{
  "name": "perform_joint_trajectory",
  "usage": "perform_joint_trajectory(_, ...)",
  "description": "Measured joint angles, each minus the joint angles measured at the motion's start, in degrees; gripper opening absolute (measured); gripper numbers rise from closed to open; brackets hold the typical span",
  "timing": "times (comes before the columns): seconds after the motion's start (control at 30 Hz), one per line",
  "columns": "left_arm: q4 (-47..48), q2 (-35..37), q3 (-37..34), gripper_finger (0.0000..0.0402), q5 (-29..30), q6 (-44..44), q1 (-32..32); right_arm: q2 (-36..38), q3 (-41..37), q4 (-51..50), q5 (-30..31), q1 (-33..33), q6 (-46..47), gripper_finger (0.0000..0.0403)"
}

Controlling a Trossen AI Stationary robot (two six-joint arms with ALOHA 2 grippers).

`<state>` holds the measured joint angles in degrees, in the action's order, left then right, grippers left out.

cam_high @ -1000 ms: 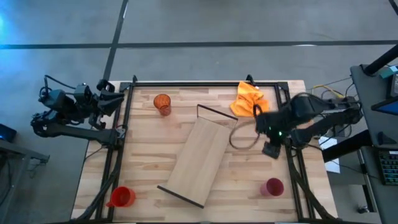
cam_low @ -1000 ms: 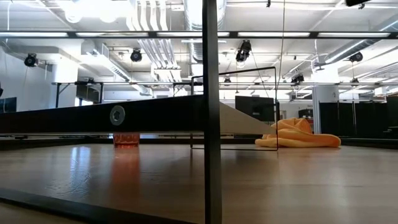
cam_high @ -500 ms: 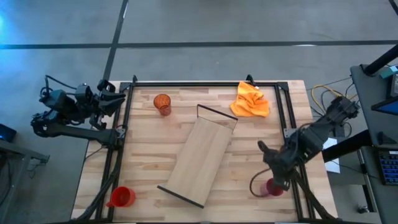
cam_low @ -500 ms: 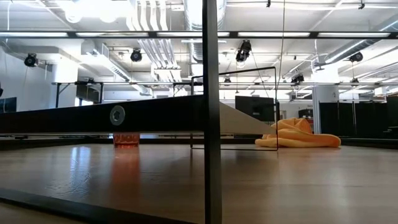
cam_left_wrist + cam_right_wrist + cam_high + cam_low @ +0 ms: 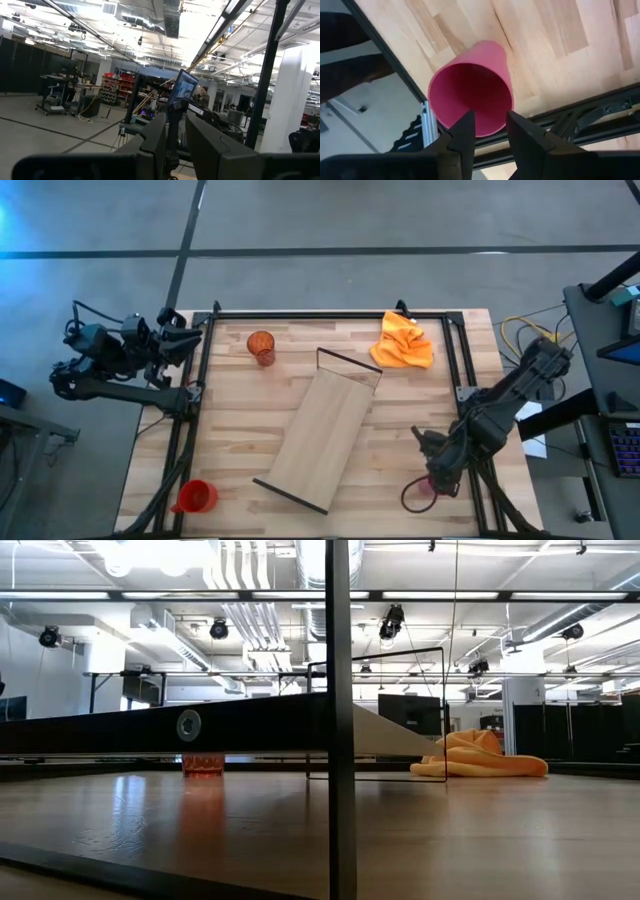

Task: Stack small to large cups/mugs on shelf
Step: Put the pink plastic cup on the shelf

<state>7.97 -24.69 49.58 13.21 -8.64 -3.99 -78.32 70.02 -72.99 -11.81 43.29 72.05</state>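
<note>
High view: your shelf (image 5: pixel 322 438) lies slantwise at mid-worktop, bare. Your left gripper (image 5: pixel 178 338) waits off the worktop's far-left corner; it is slightly open. Your right gripper (image 5: pixel 489 131) hangs over the magenta cup (image 5: pixel 471 88) at the near-right corner, fingers slightly parted and still above the rim, nothing clamped. Pickup appears underway; next, lower and close.

no readable text, labels, brands, numbers or signs in any view, except "TROSSEN" on the arm in the left wrist view
</note>
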Motion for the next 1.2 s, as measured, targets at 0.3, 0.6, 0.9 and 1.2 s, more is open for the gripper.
perform_joint_trajectory(0.3, 0.02, -0.07, 0.00, 0.0061, 0.31, -0.02, 0.00, -3.71, -0.09, -0.11, 0.00, -0.02, -0.11, 0.0098)
perform_joint_trajectory(0.6, 0.01, 0.00, 0.00, 0.0061, 0.22, 0.00, 0.01, -5.58, -0.09, -0.69, 1.42, -0.07, 0.19, 0.0087)
perform_joint_trajectory(0.9, 0.02, 0.02, -0.07, 0.0061, 0.13, 0.00, 0.02, -5.19, -0.09, -4.81, 1.49, -0.07, 0.09, 0.0083)
perform_joint_trajectory(1.2, 0.04, 0.04, -0.07, 0.0061, -0.19, 0.02, 0.02, -5.21, -0.09, -4.33, 1.60, -0.07, -0.04, 0.0084)
